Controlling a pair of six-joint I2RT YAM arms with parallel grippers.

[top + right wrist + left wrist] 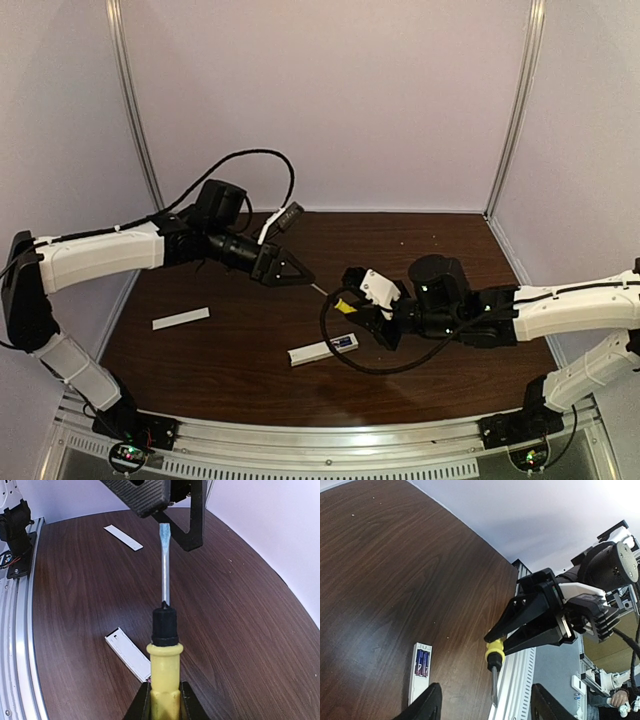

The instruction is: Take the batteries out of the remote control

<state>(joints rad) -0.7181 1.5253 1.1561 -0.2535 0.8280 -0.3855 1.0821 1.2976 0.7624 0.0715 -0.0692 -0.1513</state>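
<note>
Batteries [422,662] lie untouched in the open bay of the remote control [323,350], near the middle of the bench [420,240] by its near edge. Close by on the far side, the right end effector [497,645] clamps the handle of the screwdriver [165,665], and its blade sits between the parted fingers of the left end effector [303,273]. Next, I judge, the left one must move further in along the blade to take the screwdriver while the right one holds still.

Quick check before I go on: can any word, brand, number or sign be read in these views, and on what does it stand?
No text can be read in any view.
batteries: faint marks on the blue-purple wrap, too small and blurred to read.
remote control: no print visible.
cover strip: plain white, no marking visible.
screwdriver: no marking visible on its handle.
</note>
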